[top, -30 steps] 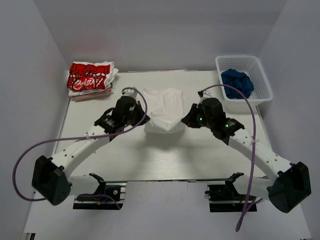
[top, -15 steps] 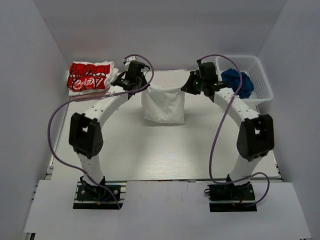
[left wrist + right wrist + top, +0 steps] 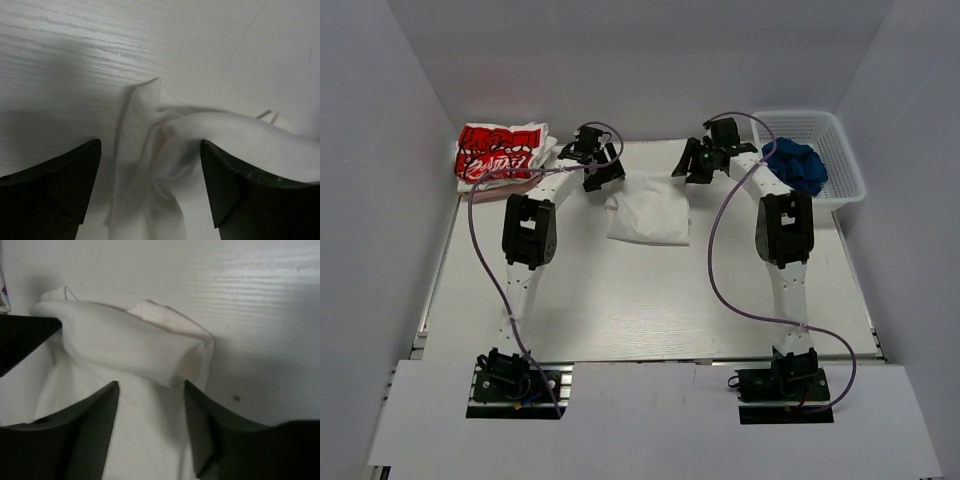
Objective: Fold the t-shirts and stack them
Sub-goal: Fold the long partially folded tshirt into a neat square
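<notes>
Both with jaws apart: left end effector (image 3: 603, 172) and right end effector (image 3: 692, 165) hovered at the far edge of the plain white shirt (image 3: 648, 215), gripping nothing. Fold looked laid; next, regrasp and stack it on the printed shirt (image 3: 500, 153).

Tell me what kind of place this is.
Most likely a robot lab test cell, not a home: a white table boxed in by plain walls, the left arm and right arm bolted at its near edge, and laundry props: a printed t-shirt, a plain white t-shirt and a basket of blue cloth.
</notes>
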Controlling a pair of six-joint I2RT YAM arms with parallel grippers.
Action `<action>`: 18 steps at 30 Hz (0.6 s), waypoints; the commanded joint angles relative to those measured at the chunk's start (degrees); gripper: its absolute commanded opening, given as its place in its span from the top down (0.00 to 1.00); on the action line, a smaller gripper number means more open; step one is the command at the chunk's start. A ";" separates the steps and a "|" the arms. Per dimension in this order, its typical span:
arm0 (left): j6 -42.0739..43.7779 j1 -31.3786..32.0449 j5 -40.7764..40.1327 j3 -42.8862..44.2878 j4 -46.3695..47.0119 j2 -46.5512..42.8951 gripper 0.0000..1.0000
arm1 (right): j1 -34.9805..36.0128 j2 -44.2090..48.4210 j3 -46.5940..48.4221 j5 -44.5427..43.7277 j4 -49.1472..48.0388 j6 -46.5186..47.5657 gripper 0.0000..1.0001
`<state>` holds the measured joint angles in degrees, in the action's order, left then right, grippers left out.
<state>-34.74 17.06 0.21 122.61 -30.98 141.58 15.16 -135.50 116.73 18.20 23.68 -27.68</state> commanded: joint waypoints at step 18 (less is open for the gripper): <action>3.99 6.06 20.61 -25.05 13.93 -25.48 0.00 | 3.12 28.19 -38.74 7.63 -19.72 -1.05 0.10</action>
<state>-31.14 21.93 14.92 98.80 -19.53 116.03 18.37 -108.12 82.81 20.40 11.81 -25.76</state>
